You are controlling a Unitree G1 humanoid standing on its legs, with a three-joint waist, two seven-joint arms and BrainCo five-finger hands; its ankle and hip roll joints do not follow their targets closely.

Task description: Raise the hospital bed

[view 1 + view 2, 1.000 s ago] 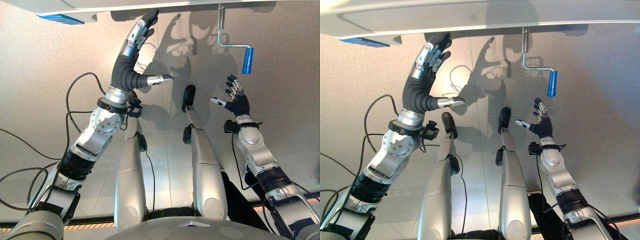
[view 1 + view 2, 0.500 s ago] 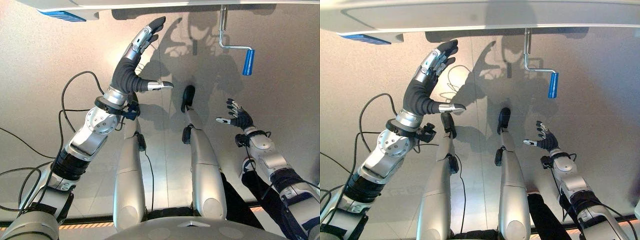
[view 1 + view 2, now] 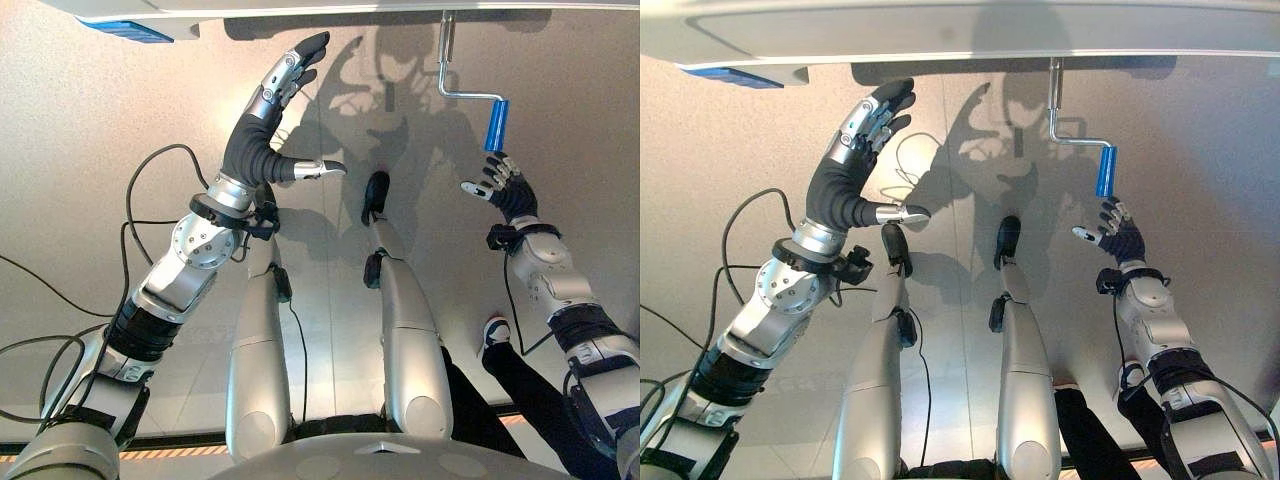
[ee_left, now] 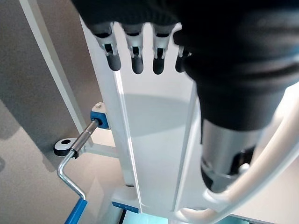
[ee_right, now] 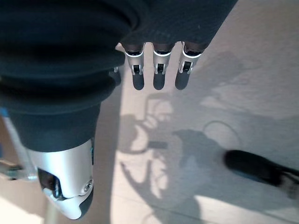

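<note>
Cranking not started. The crank (image 3: 470, 75) hangs under the bed's (image 3: 300, 8) edge, its blue handle (image 3: 496, 125) free and pointing down. My right hand (image 3: 508, 192) sits just below the handle, fingers spread wide, holding nothing. My left hand (image 3: 268, 110) is up near the bed's edge, fingers straight, thumb out, also holding nothing. Left to do: wrap the handle, then turn. Bare floor (image 3: 80, 150) below, nothing in the way.

The bed (image 3: 300, 8) runs along the far edge, above both hands. The crank (image 3: 470, 92) hangs from it on the right, its grip (image 3: 496, 125) just beyond the right hand (image 3: 511, 192) fingers. The left hand (image 3: 262, 135) fingers reach up near the bed's edge, well left of the crank.
</note>
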